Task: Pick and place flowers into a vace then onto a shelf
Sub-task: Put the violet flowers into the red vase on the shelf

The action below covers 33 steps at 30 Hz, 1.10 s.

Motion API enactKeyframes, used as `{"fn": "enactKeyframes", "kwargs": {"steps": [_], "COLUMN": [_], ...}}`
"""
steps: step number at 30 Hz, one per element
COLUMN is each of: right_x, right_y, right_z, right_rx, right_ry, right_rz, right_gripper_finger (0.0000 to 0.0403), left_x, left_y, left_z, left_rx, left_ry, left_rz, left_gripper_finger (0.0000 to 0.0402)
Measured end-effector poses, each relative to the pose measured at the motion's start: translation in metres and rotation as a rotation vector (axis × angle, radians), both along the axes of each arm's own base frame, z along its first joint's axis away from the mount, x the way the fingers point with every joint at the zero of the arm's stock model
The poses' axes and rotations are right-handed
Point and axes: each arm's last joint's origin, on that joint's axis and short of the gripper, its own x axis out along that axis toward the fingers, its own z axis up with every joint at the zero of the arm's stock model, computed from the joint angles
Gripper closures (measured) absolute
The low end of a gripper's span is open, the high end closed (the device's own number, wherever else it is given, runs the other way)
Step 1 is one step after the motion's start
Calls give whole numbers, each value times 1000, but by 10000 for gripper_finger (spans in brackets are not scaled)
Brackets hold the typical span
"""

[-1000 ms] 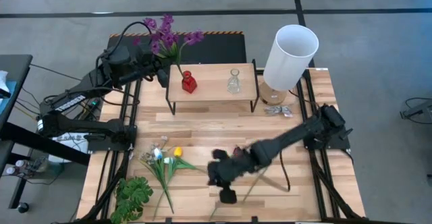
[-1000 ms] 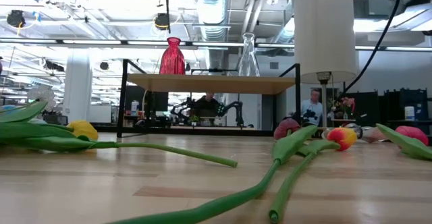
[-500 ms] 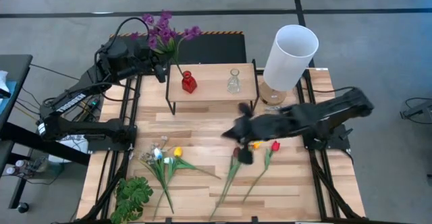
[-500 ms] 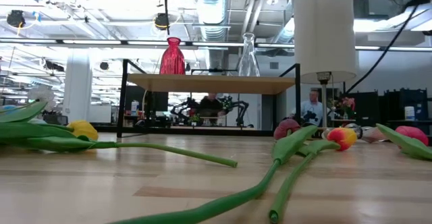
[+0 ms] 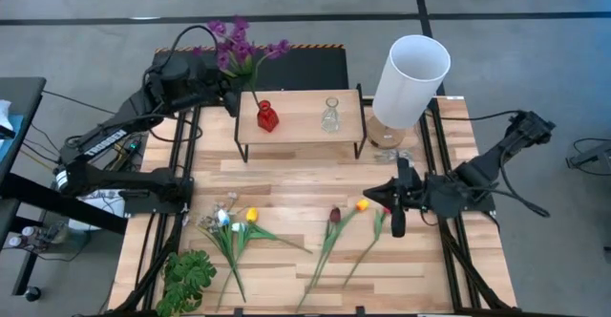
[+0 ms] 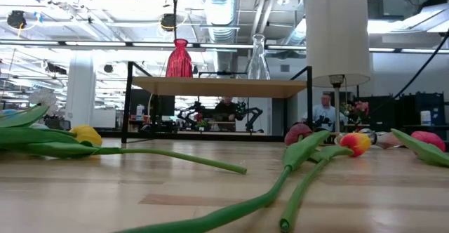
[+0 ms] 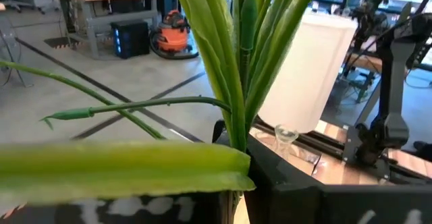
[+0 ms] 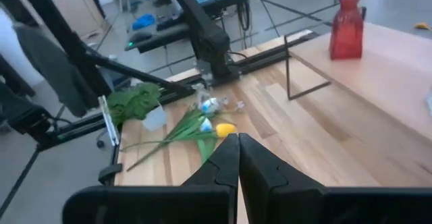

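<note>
My left gripper (image 5: 231, 95) is shut on the purple bunch (image 5: 239, 48) at the table's far left, just over the red vase (image 5: 266, 117). The red vase stands on the shelf (image 5: 301, 131) beside a clear vase (image 5: 330, 116). In the low view the bunch's stem (image 6: 173, 12) hangs down over the red vase (image 6: 179, 59). My right gripper (image 5: 397, 223) is shut and empty above the table's right part. Maroon (image 5: 334, 216), orange (image 5: 362, 204), red (image 5: 380, 220) and yellow (image 5: 251, 215) tulips and white blossoms (image 5: 221, 214) lie flat on the table. My left gripper pinches the purple bunch's green stems (image 7: 236, 140) between its two fingers, below the leaves and well below the blossoms. The fingers come about level from the table's left, across the stems. The bunch stands nearly upright, lifted; whether its lower end (image 6: 174, 28) is inside the vase's mouth I cannot tell.
A tall white cylinder (image 5: 410, 67) stands at the far right beside the shelf, with small crumpled bits (image 5: 391, 155) at its foot. A green leafy plant (image 5: 188, 277) lies at the near left corner. Bare wood (image 5: 286, 179) lies between the shelf and the tulips.
My right gripper has drawn back from the table's near middle toward the right edge and somewhat toward the far edge, uncovering the maroon, orange and red tulips, which lie as before. My left gripper has come down a little with the purple bunch over the red vase.
</note>
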Motion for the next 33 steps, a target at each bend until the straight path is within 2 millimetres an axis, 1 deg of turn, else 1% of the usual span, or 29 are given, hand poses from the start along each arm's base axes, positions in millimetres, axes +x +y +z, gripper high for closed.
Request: {"fn": "enactKeyframes", "kwargs": {"steps": [2, 5, 9, 12, 15, 19, 27, 33], "right_x": [-3, -2, -1, -1, -1, -1, -1, -2], "right_y": [0, 2, 5, 5, 5, 5, 5, 5], "right_z": [-7, -9, -9, -10, -10, -10, -10, -10], "right_rx": [11, 18, 24, 23, 22, 20, 19, 17], "right_ry": [2, 5, 0, 2, 3, 3, 5, 7], "right_rz": [-21, -27, -23, -20, -20, -20, -20, -20], "right_gripper_finger": [403, 403, 403, 403, 403, 403, 403, 403], "left_x": [7, 12, 13, 11, 11, 10, 6, 4], "left_y": [3, 5, 5, 3, 3, 5, 6, 10], "left_z": [-3, -1, 5, 6, 4, 4, 7, -2], "left_rx": [5, 27, 24, 10, 6, 29, 47, 29], "left_ry": [8, -25, -99, -107, -85, -66, -84, 7], "left_rz": [-8, -15, -31, -45, -37, 18, 41, 99], "left_gripper_finger": [401, 401, 401, 401, 401, 401, 401, 401]}}
